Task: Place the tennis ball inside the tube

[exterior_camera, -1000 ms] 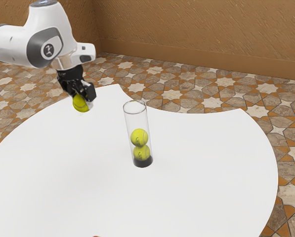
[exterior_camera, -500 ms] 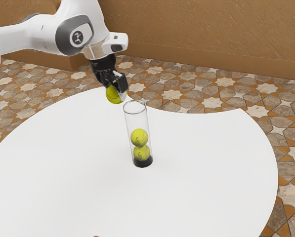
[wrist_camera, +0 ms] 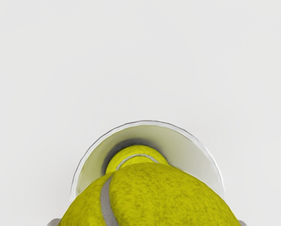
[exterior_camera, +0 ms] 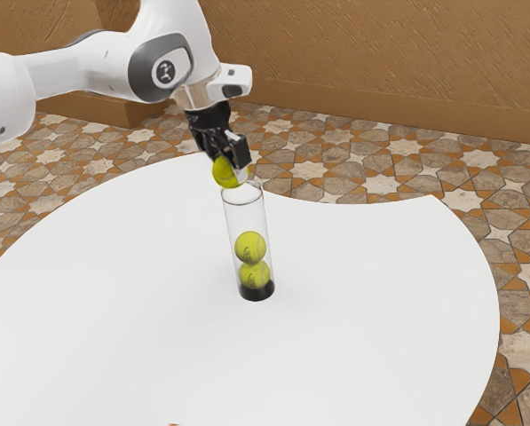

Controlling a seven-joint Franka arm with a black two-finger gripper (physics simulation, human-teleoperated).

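My gripper (exterior_camera: 231, 166) is shut on a yellow-green tennis ball (exterior_camera: 225, 173), held just above the tube's mouth and slightly to the exterior view's left of its centre. The clear tube (exterior_camera: 246, 217) stands upright on its black base, with two balls stacked inside, an upper ball (exterior_camera: 250, 248) and a lower ball (exterior_camera: 255, 274). In the wrist view the held ball (wrist_camera: 154, 200) covers much of the tube's round rim (wrist_camera: 147, 122); past it, down in the tube, part of a ball (wrist_camera: 136, 153) shows. Gripper fingertips (wrist_camera: 148, 223) flank the held ball.
The tube stands on a white table (exterior_camera: 362, 311) with a curved edge. A small reddish thing (exterior_camera: 174, 424) lies at the exterior view's lower edge. Beyond the table are a patterned tile floor (exterior_camera: 336, 169) and a brown wall (exterior_camera: 380, 53).
My gripper has carried the ball toward the exterior view's right, from well left of the tube to over its mouth, slowing in the last half second. The tube and its two balls have stayed put.
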